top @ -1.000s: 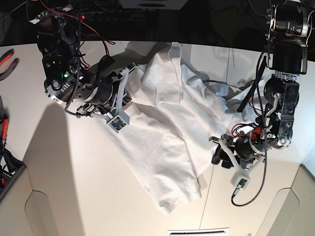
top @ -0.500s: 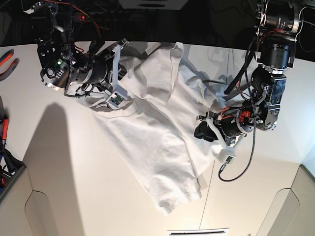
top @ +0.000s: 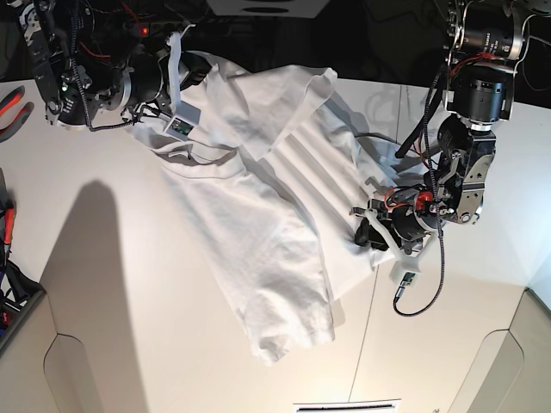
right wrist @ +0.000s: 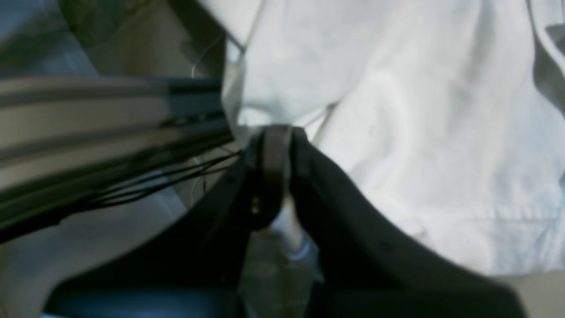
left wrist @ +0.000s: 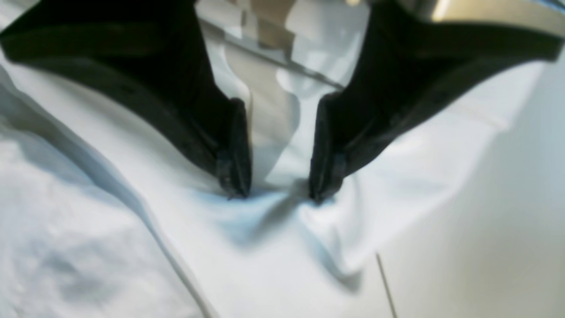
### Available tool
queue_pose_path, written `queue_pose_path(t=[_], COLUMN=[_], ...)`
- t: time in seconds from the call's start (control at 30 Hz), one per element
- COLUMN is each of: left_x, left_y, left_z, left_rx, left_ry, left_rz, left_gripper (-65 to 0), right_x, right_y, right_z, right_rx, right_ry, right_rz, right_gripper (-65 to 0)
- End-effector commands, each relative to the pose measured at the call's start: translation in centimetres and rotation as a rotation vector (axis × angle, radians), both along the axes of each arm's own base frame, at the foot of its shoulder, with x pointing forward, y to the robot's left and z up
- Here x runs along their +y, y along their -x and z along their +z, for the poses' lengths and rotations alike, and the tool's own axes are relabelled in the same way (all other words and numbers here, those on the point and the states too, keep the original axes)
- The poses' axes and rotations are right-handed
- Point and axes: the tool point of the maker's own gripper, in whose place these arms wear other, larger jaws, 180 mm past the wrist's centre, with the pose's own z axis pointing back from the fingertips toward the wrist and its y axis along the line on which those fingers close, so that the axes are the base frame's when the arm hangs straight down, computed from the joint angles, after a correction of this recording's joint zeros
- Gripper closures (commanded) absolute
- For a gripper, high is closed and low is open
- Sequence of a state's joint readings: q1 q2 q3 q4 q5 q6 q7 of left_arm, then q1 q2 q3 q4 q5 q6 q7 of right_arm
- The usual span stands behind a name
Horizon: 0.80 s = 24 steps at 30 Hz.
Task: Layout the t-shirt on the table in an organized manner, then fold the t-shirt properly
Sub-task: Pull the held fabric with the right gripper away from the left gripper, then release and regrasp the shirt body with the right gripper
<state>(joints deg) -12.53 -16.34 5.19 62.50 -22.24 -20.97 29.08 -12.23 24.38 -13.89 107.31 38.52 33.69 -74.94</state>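
Note:
The white t-shirt [top: 258, 224] lies wrinkled and stretched diagonally across the white table [top: 103, 284]. My right gripper [top: 191, 67] is raised at the back left, and the shirt's upper edge is drawn up to it. In the right wrist view its jaws [right wrist: 280, 132] are nearly together, with a fold of the t-shirt [right wrist: 397, 110] pinched at the tips. My left gripper [top: 363, 231] rests low on the shirt's right edge. In the left wrist view it [left wrist: 278, 185] stands open, both fingertips [left wrist: 234, 176] pressed into the t-shirt [left wrist: 110, 229], which bunches between them.
Red-handled pliers [top: 13, 107] and other tools lie along the left edge. A thin dark seam [top: 366, 344] runs across the table by the shirt's right side. Cables hang from the left arm [top: 430, 275]. The table's front corners are cut off.
My right gripper has pulled the shirt's upper edge up and toward the back left, stretching the cloth. My left gripper has moved in from the bare table onto the shirt's right edge.

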Motion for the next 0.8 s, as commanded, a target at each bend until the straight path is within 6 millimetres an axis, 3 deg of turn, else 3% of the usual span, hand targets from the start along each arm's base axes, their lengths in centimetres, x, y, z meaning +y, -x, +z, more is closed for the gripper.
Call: queue_pose_path(t=[0.0,0.07,0.3,0.37,0.47,0.6,0.7,0.77], left_x=[1.0,0.9,0.9,0.9,0.8,0.5,0.2,0.0], left_y=[-2.0,-2.1,-2.1,-2.2,-2.2,-2.2,-2.2,-2.2], left_z=[2.1,2.2,2.2,2.2,2.3,2.2,2.2,2.2], left_rx=[-0.069,-0.072,-0.072,-0.075,-0.079,-0.078,-0.078,-0.078], left_ry=[-0.015,-0.014,-0.013,-0.012,-0.010,-0.004,0.000,0.005], left_rz=[0.025,0.024,0.024,0.024,0.025,0.024,0.022,0.021], left_gripper=[-26.9,-26.9,-26.9,-26.9,-26.9,-26.9,-26.9,-26.9], right_x=[-0.7,-1.0,-0.8,-0.1,1.5,2.4,4.8,6.6], right_y=[0.3,0.3,-0.6,-2.2,-6.1,-11.8,-14.1,-14.5], right_z=[0.2,0.1,0.5,1.1,2.6,3.9,5.7,6.1], right_rx=[0.002,0.001,-0.026,-0.080,-0.231,-0.476,-0.573,-0.596], right_ry=[0.023,0.030,0.019,-0.024,-0.105,-0.050,-0.110,-0.135], right_rz=[0.026,0.027,0.023,0.003,-0.045,-0.083,-0.114,-0.101], right_gripper=[-16.5,-24.0,-24.2,-24.2,-24.2,-24.7,-35.3,-37.5])
